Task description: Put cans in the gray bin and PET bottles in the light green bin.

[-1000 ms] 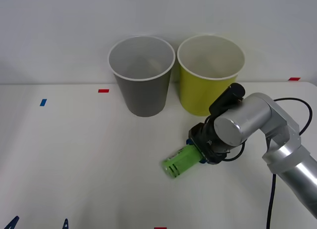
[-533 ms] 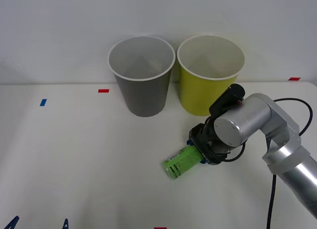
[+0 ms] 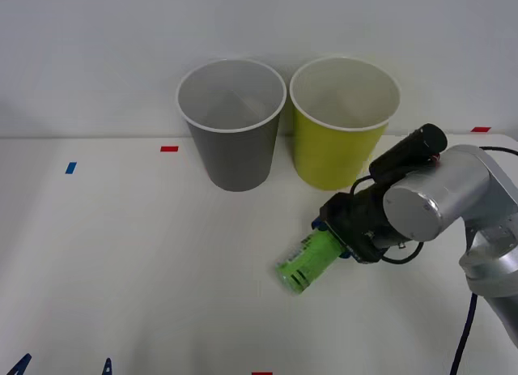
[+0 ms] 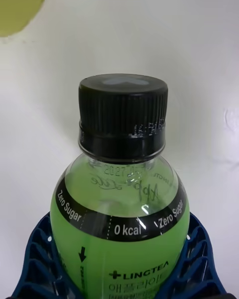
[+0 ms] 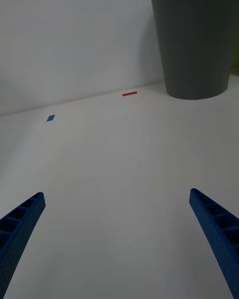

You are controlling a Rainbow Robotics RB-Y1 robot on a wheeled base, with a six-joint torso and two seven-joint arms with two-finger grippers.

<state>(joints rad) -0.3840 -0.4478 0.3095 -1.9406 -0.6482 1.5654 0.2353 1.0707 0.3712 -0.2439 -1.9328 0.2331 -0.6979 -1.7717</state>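
The PET bottle [image 3: 308, 263] lies tilted over the white table [image 3: 121, 262], cap end pointing away from the robot and to its right, its body clamped between the blue ribbed fingers [image 4: 35, 259] of the right gripper [image 3: 334, 240]; whether it touches the tabletop or hangs just above it cannot be told. In the right wrist view the bottle [image 4: 122, 219] shows a black ribbed cap [image 4: 123, 110], a clear shoulder, a dark band reading "Zero Sugar" and "0 kcal", and a bright green label below, with a finger pressed against each side of the label. The bottle sits in front of the light green bin [image 3: 343, 120], apart from it, and the gray bin [image 3: 232, 122] stands just beside that bin on its left, both upright at the back of the table against the wall. The left gripper [image 5: 119, 239] hovers low over the near left part of the table with its blue fingers [image 5: 20, 224] spread wide apart and holding nothing, facing the gray bin [image 5: 196, 45]. Small red [image 3: 168, 148] and blue [image 3: 70, 168] tape marks lie on the table
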